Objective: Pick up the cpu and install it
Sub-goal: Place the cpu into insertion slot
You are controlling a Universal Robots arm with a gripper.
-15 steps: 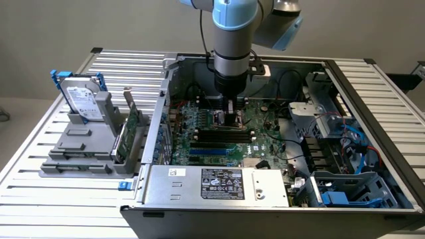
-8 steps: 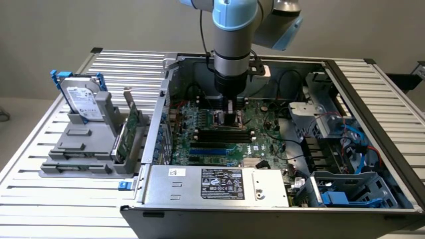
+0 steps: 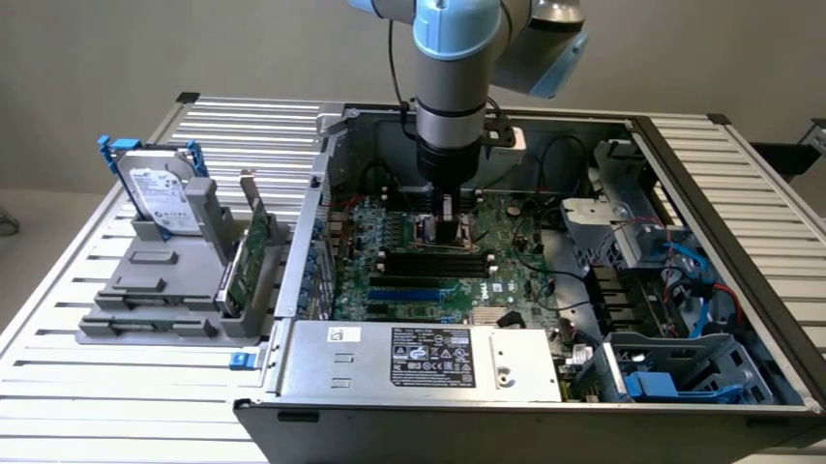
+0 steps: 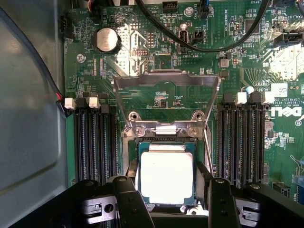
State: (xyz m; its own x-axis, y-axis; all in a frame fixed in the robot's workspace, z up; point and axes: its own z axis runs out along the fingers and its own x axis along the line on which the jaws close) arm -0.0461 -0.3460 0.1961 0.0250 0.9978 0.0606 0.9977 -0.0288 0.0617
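The cpu (image 4: 166,176), a small square chip with a pale metal top and a thin green rim, sits level over the motherboard's socket (image 4: 142,142). The socket's metal load plate (image 4: 166,80) is swung open beyond it. My gripper (image 4: 167,190) reaches down into the open computer case (image 3: 446,224). Its black fingertips (image 4: 132,170) press against two opposite edges of the cpu. I cannot tell whether the chip rests fully in the socket or hovers just above it.
Black memory slots (image 4: 95,142) flank the socket on both sides, and black cables (image 4: 209,45) cross the board beyond it. Outside the case, at the exterior view's left, a grey holder carries a hard drive (image 3: 162,198) and an upright green card (image 3: 251,256). The power supply (image 3: 427,362) lies at the case front.
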